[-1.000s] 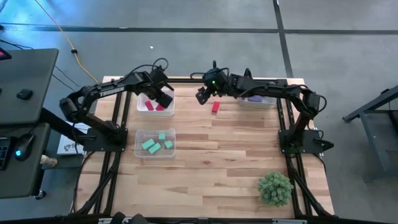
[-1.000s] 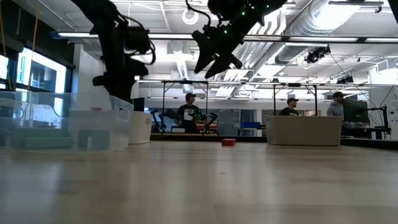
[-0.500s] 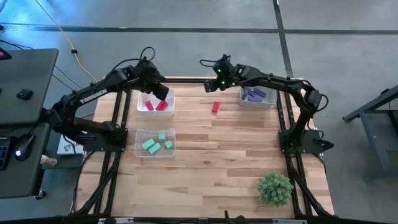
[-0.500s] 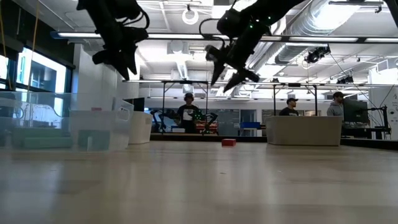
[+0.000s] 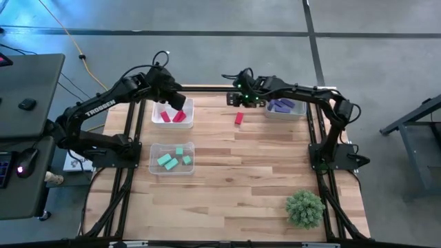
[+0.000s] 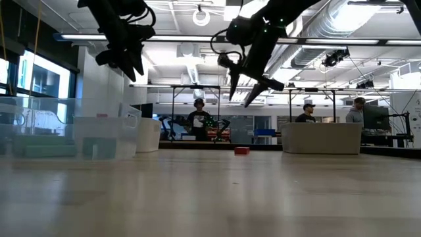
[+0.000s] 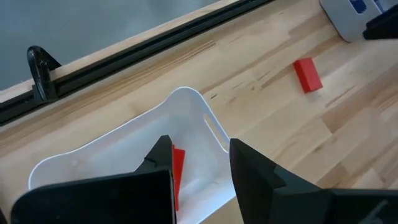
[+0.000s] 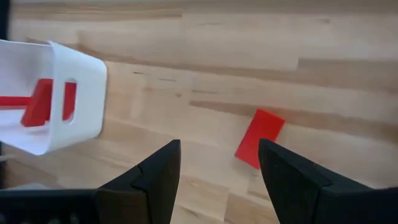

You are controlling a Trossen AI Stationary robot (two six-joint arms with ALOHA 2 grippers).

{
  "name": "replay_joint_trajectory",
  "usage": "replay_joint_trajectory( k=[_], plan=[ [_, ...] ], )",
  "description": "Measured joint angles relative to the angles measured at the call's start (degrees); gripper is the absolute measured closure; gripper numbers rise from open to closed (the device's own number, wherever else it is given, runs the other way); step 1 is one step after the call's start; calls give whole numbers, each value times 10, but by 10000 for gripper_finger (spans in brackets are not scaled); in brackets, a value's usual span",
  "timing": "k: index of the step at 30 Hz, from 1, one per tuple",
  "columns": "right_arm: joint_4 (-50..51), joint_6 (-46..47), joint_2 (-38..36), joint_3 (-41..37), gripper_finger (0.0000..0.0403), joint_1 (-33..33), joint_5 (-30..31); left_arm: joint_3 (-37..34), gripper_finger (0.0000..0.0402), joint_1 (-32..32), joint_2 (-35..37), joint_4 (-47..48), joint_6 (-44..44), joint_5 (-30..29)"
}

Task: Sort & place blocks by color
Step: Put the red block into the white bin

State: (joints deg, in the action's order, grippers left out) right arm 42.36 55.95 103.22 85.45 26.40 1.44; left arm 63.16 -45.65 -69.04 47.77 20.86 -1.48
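One red block (image 5: pixel 239 118) lies flat on the wooden table, also in the right wrist view (image 8: pixel 260 146) and the low view (image 6: pixel 242 150). My right gripper (image 5: pixel 241 100) hangs open above it, its fingers (image 8: pixel 163 169) pointing steeply down with nothing between them. My left gripper (image 5: pixel 176 100) hovers open and empty above the white bin (image 5: pixel 189 125) that holds red blocks (image 5: pixel 165 116). One of those red blocks (image 7: pixel 178 167) shows between the left fingers, far below them.
A clear bin (image 5: pixel 153 148) with teal-green blocks (image 5: pixel 165 160) stands near the left edge. A bin (image 5: pixel 284 114) with purple blocks (image 5: pixel 281 105) sits at the far right. A green spiky plant ball (image 5: pixel 304 208) rests at the near right. Bare wood lies in the middle.
My left gripper has risen from just over the red bin and tipped, staying open and empty. My right gripper has rolled about its own axis, tipped further down and sunk a little toward the loose red block, its fingers still apart. No block has moved.
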Motion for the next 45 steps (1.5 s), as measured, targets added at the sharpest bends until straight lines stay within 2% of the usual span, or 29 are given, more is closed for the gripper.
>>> replay_joint_trajectory(
  k=[13,31,45],
  plan=[
    [28,35,55,0,198,-25,13,0,329,0,0,11,-18,-1],
    [30,173,112,0,199,-30,26,-1,329,0,0,26,-113,-2],
    [16,178,164,0,198,-29,20,-1,329,0,0,26,-126,-2]
  ],
)
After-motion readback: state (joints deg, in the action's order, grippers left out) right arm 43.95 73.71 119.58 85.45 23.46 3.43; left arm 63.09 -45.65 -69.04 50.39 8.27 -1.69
